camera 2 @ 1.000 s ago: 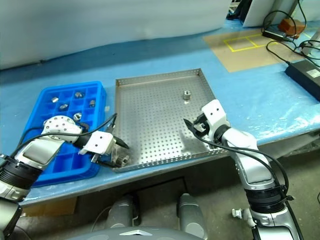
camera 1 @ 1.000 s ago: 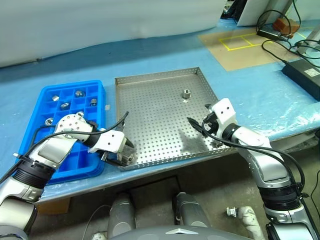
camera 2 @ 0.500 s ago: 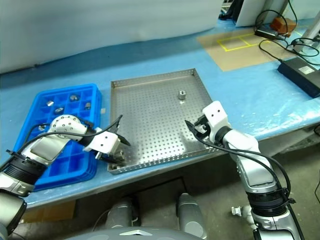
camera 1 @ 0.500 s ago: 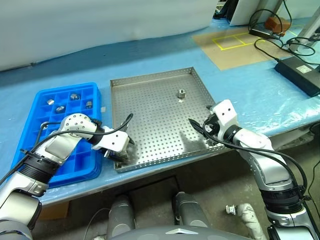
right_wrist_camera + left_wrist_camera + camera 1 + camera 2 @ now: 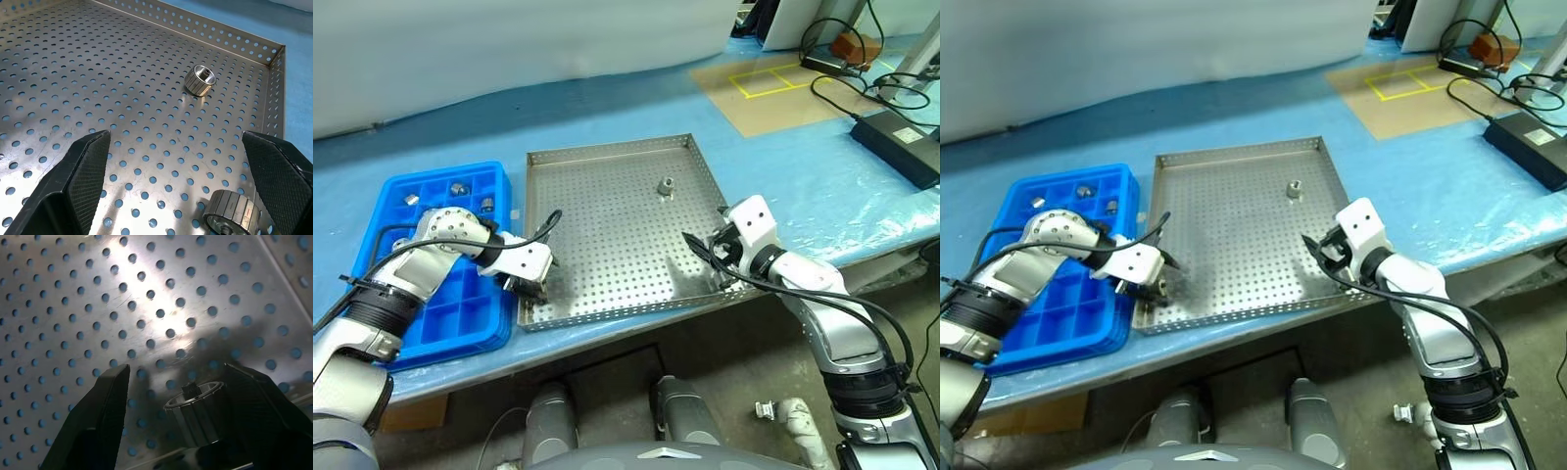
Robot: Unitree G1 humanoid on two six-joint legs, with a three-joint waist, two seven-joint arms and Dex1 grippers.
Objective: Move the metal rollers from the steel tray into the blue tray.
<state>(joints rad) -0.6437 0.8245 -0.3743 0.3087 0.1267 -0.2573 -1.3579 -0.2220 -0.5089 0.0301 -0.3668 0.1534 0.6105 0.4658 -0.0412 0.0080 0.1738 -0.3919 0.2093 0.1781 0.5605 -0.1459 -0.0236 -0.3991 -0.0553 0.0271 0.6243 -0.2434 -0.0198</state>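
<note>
Step in hand, as I read it: left arm is still at the pick, open jaws around a roller not yet gripped, over the steel tray (image 5: 607, 157), not yet across to the blue tray (image 5: 372, 313). Nearest: left gripper (image 5: 530, 284) sits over the steel tray's near-left corner, close to the rim that borders the blue tray. Left wrist view shows its fingers (image 5: 93, 426) partly spread with a roller (image 5: 198, 409) between them, seated against one finger and with a gap to the other, so not held yet. Right gripper (image 5: 702, 250) hovers above the near-right part of the steel tray, jaws spread wide, holding nothing. Right wrist view puts one roller (image 5: 230, 210) on the tray floor just ahead of it, near one finger, and another roller (image 5: 200, 80) further out toward the far rim. That far one also shows from the head camera (image 5: 665, 185). Blue tray sits left of the steel tray, just beside it, with several rollers (image 5: 458, 188) already in its far compartments; near compartments look empty. Next move calls for a close on the roller, lift clear of the rim, swing left over a free compartment, release.
</note>
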